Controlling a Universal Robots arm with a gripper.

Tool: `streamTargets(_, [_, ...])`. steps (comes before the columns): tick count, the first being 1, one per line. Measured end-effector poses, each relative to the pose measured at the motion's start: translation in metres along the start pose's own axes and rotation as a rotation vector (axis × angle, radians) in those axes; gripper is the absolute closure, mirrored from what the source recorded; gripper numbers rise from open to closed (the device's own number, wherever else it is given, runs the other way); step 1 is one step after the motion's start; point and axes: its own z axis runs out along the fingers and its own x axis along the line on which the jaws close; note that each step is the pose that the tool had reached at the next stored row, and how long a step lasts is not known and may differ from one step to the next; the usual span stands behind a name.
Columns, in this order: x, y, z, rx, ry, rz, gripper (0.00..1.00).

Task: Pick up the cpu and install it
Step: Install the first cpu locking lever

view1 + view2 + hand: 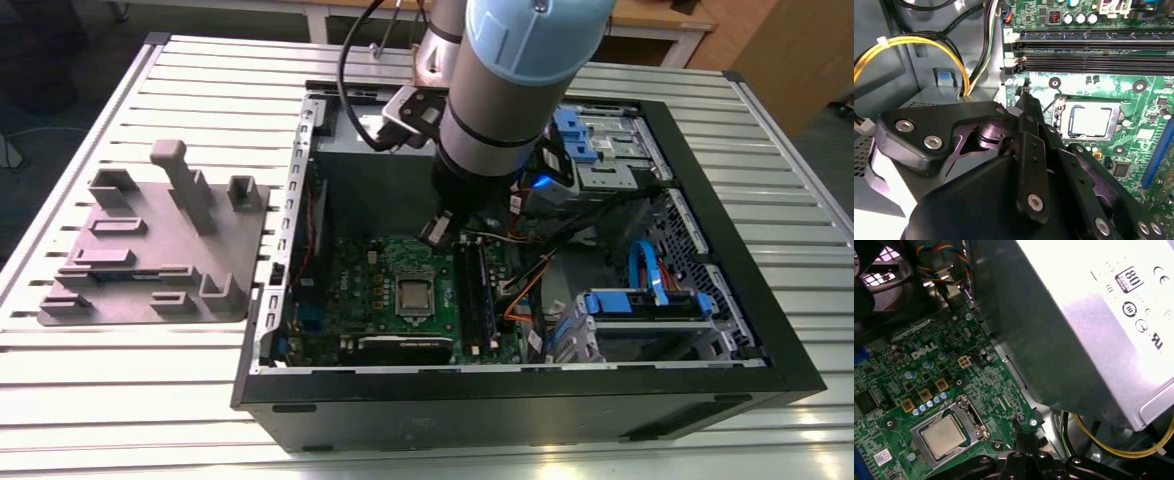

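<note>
The cpu [944, 434] is lying flat in the motherboard socket [946, 432], looking light, stiff and fragile, best held by its edges, while the closed, empty gripper [1025, 92] is hovering just beside that socket.

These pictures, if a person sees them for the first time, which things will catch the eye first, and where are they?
First comes the open computer case on the slatted table, with the big pale-blue robot arm reaching down into it. Next is the cpu, its silver top seated in the socket of the green motherboard; the gripper hovers beside it. A grey holder tray lies outside the case, on the exterior view's left.
</note>
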Motion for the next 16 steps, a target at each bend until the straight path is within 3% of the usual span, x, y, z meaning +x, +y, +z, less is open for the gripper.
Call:
streamTargets(10, [0.0032, 0.0016, -0.004, -0.001, 0.0019, -0.009, 0.89])
streamTargets(16, [0.0032, 0.0019, -0.0051, 0.0005, 0.0113, -0.025, 0.89])
